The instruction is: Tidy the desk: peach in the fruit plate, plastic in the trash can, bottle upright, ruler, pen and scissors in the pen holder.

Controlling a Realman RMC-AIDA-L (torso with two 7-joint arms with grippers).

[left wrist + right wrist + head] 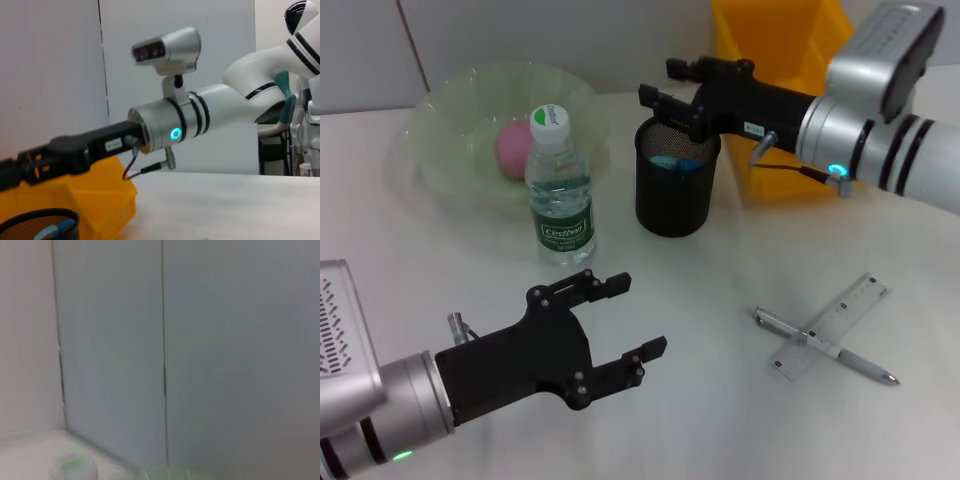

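Note:
The pink peach [514, 148] lies in the translucent green fruit plate [450, 105] at the back left. In front of the plate stands the bottle [560, 195], upright, with its white-green cap on. In the black mesh pen holder [675, 195] the blue handles of the scissors [675, 162] show. My right gripper [661, 84] hovers partly open just above the holder's rim. The clear ruler [840, 318] lies at the front right, with the silver pen [825, 347] crossed over it. My left gripper [625, 318] is open low over the front of the table, empty. The plastic is out of view.
A yellow trash can [775, 50] stands right behind the pen holder, under my right forearm. In the left wrist view the same yellow trash can [95, 195] and the pen holder [37, 225] show beneath the right arm. The bottle cap [75, 467] shows in the right wrist view.

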